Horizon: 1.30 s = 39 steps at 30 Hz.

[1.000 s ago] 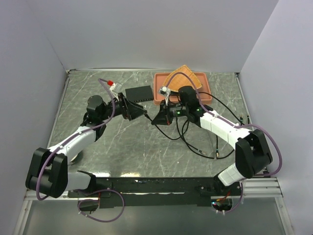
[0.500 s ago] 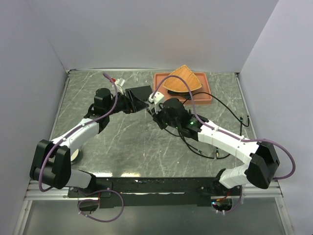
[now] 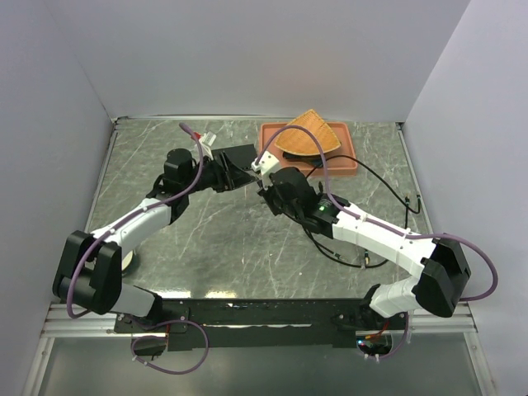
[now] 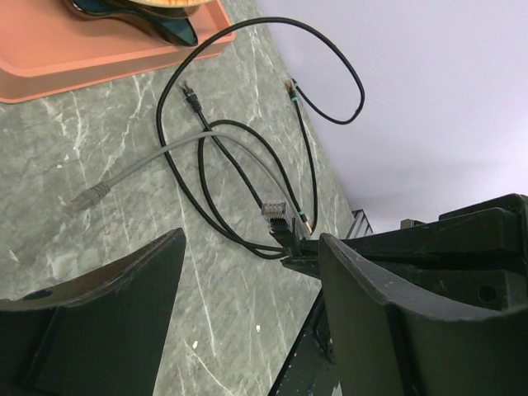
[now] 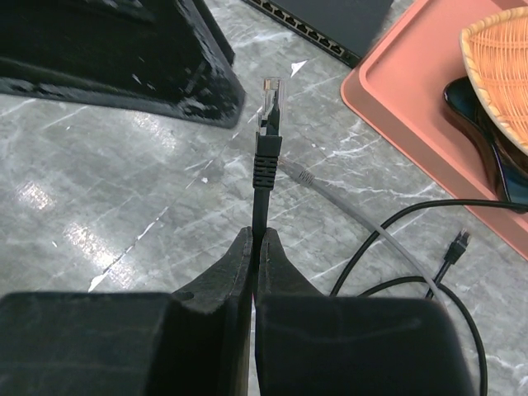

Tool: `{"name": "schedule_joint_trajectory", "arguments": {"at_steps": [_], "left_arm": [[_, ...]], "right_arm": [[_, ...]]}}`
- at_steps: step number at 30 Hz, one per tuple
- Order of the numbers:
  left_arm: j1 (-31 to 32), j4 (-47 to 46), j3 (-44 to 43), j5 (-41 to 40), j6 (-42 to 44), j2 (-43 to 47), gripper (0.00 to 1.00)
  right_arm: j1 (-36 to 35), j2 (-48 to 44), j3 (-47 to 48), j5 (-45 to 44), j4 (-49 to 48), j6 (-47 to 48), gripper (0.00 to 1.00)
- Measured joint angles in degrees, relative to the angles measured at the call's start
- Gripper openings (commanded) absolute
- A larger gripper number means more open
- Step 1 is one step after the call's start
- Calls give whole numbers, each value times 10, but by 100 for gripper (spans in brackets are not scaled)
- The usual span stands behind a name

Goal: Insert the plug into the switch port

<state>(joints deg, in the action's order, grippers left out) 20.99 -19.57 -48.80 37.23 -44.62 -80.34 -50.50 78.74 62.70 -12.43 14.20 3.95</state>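
Note:
The switch [image 3: 233,154] is a flat black box at the back centre. Its row of ports [image 5: 307,35] faces my right gripper. My right gripper [image 3: 266,187] is shut on a black cable just behind its plug [image 5: 269,101]. The plug's clear tip points into my open left gripper, not touching. The plug [image 4: 275,212] also shows between my left fingers. My left gripper [image 3: 239,176] is open at the switch's near edge, with the plug between its jaws [image 4: 252,239]. One left finger [image 5: 124,58] sits just left of the plug.
A terracotta tray [image 3: 346,162] holding a wicker basket [image 3: 309,132] stands right of the switch. A loose grey cable [image 4: 148,161] and loops of black cable [image 4: 330,82] lie on the marble table behind my right gripper. Walls close in the left, back and right sides.
My right gripper has barely moved, keeping the plug in front of the switch. My left gripper has moved back towards the switch's near edge.

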Motion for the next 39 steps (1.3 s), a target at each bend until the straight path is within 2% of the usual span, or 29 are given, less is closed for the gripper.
{"name": "schedule_joint_trajectory", "arguments": {"at_steps": [3, 11, 14, 15, 17, 18, 19, 21, 22, 24, 25, 30, 31, 34, 39], "left_arm": [[6, -6, -1, 0, -2, -8, 67], [14, -21, -6, 0, -16, -18, 43], [15, -36, -7, 2, -22, -19, 29], [16, -39, -7, 3, -26, -21, 17], [18, -45, -7, 5, -33, -24, 3], [19, -49, -9, 8, -37, -26, 1], [21, -50, -11, 9, -39, -27, 1], [23, -50, -13, 7, -39, -28, 1], [23, -48, -13, 6, -37, -29, 1], [23, -45, -13, 4, -31, -29, 1], [23, -45, -13, 4, -28, -29, 1], [23, -45, -12, 3, -10, -26, 1], [23, -46, -10, 3, -6, -23, 1], [23, -51, -2, 4, 3, -10, 1], [23, -100, 37, 7, 9, 33, 1]], "right_arm": [[-2, 0, 0, 0, 0, 0, 0], [-12, 2, 10, 3, 3, 0, 0], [-18, 3, 11, 4, 3, 0, 0], [-20, 3, 11, 5, 3, 0, 0], [-24, 5, 11, 4, 4, 0, 0], [-26, 7, 11, 3, 7, 0, 0], [-26, 10, 11, 1, 8, 0, 14], [-26, 16, 11, -3, 10, -3, 30], [-26, 17, 13, -4, 11, -6, 45], [-27, 20, 18, -5, 13, -10, 56], [-26, 20, 20, -4, 12, -12, 66], [-5, 11, 21, 41, 10, -23, 84], [7, 5, 21, 65, 9, -26, 91], [68, -30, 9, 163, -12, -45, 98], [160, -87, -23, 342, -61, -79, 99]]}}
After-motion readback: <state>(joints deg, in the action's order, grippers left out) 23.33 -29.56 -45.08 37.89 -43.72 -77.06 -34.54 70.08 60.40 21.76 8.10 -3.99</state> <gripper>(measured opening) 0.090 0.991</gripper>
